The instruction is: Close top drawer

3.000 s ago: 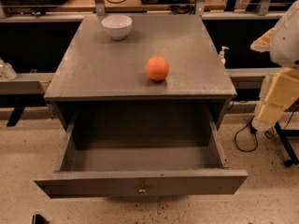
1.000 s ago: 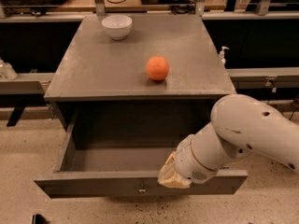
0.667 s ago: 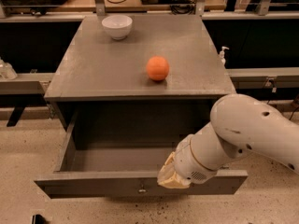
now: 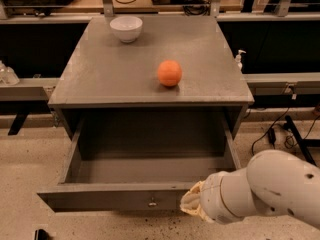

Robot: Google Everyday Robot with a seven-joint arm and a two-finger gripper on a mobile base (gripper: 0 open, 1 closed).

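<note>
The top drawer [image 4: 135, 196] of the grey cabinet stands pulled far out, and its deep grey inside is empty. Its flat front panel has a small metal knob [image 4: 152, 202] at the centre. My gripper [image 4: 192, 205], cream-coloured at the end of the thick white arm [image 4: 270, 191], is at the right part of the drawer's front panel, just right of the knob and up against the front edge. The arm hides the drawer's front right corner.
On the cabinet top [image 4: 100, 79] sit an orange ball [image 4: 169, 73] near the middle and a white bowl [image 4: 126, 28] at the back left. A small pump bottle [image 4: 239, 59] stands right of the cabinet. Cables [image 4: 272, 134] lie on the floor at right.
My arm came in from the right side to the drawer front. Over the last second it has dropped lower along the front panel. The drawer stays open about as far.
</note>
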